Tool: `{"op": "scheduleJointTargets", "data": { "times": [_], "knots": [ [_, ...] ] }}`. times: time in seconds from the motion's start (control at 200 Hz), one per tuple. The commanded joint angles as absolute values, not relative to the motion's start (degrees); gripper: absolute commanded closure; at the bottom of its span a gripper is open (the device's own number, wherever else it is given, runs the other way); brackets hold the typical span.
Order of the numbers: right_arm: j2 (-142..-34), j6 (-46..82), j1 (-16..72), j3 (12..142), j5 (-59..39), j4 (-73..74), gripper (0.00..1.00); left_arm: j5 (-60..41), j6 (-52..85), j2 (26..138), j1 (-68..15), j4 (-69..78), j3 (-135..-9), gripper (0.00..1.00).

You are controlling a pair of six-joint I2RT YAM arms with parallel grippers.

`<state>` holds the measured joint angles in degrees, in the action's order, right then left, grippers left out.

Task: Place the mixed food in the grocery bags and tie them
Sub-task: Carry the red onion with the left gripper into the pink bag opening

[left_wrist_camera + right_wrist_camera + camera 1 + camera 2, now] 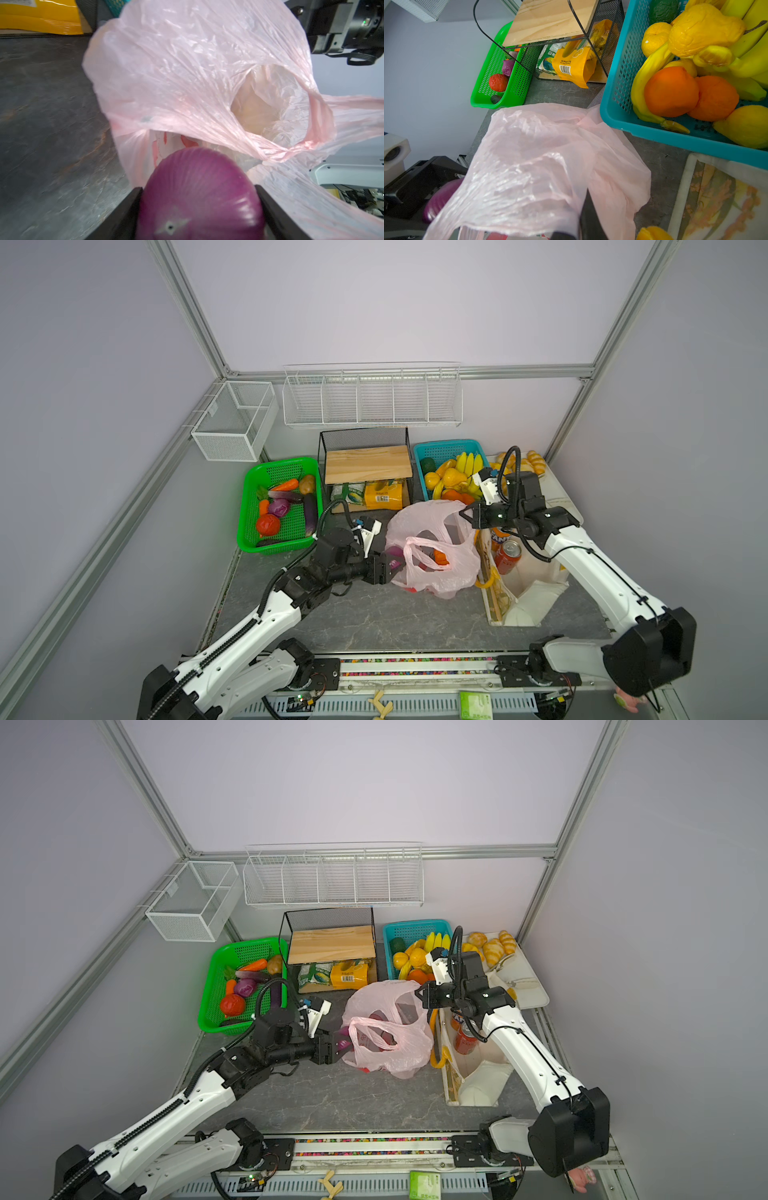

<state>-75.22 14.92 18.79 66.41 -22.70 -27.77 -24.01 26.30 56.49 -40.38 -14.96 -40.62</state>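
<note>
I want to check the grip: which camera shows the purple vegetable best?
The left wrist view: the purple vegetable fills the foreground between both fingers. In both top views it is a small patch beside the pink bag. The right wrist view shows only one edge.

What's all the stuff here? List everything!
pink bag: one, see-through pink, table middle.
purple vegetable: one, purple, beside pink bag.
tote: one, cream, right of pink bag.
cans: two, orange and red, inside tote.
green basket: one, green, back left, holding vegetables.
teal basket: one, teal, back right, holding fruit.
rack: one, black, between baskets.
wire baskets: two, white, on walls.
left gripper: one, black, holding purple vegetable.
right gripper: one, black, pinching pink bag.
</note>
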Motion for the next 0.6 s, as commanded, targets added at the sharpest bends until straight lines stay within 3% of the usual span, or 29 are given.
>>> {"op": "scheduleJointTargets", "data": {
  "times": [0.0,0.19,0.33,0.595],
  "knots": [
    [-74.49,14.03,18.54,66.29,-23.29,-28.27,0.91,-26.37,23.92,61.84,-41.39,-9.34,-43.14,0.45],
    [-75.59,14.08,18.88,66.36,-25.1,-28.03,0.91,-27.16,19.99,74.53,-44.94,-3.35,-48.81,0.43],
    [-75.32,13.61,18.97,66.42,-24.29,-28.71,0.91,-23.36,15.89,83.36,-47.0,-8.51,-53.99,0.4],
    [-76.04,13.17,18.95,66.63,-23.53,-28.86,0.91,-18.33,8.38,86.17,-47.63,-14.58,-54.93,0.25]
  ]
}}
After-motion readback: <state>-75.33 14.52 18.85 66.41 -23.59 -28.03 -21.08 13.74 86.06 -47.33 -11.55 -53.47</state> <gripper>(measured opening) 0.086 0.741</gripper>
